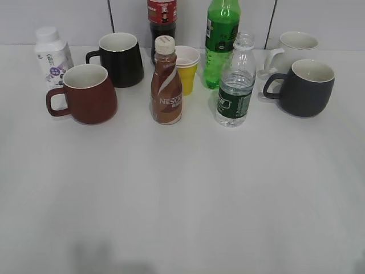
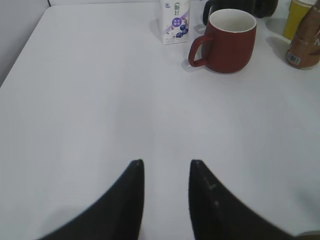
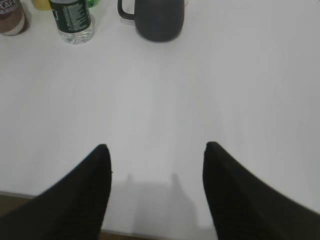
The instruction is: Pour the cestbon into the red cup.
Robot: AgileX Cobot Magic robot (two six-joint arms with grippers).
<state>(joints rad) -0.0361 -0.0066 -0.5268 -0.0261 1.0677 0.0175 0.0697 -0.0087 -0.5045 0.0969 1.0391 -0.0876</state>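
The cestbon (image 1: pixel 235 84) is a small clear bottle with a dark green label and no cap. It stands upright right of centre, and its lower part shows in the right wrist view (image 3: pixel 71 20). The red cup (image 1: pixel 86 94) stands at the left with its handle to the left. It also shows in the left wrist view (image 2: pixel 227 41). My left gripper (image 2: pixel 166 162) is open and empty, well short of the red cup. My right gripper (image 3: pixel 156 146) is open and empty near the table's front edge, far from the cestbon. Neither gripper shows in the exterior view.
A brown Nescafe bottle (image 1: pixel 166 83) stands between cup and cestbon. Behind are a black mug (image 1: pixel 121 59), yellow cup (image 1: pixel 186 69), green soda bottle (image 1: pixel 220 40), cola bottle (image 1: pixel 161 17) and white milk bottle (image 1: pixel 52 52). A dark grey mug (image 1: pixel 305 87) and white mug (image 1: pixel 293 49) stand at the right.
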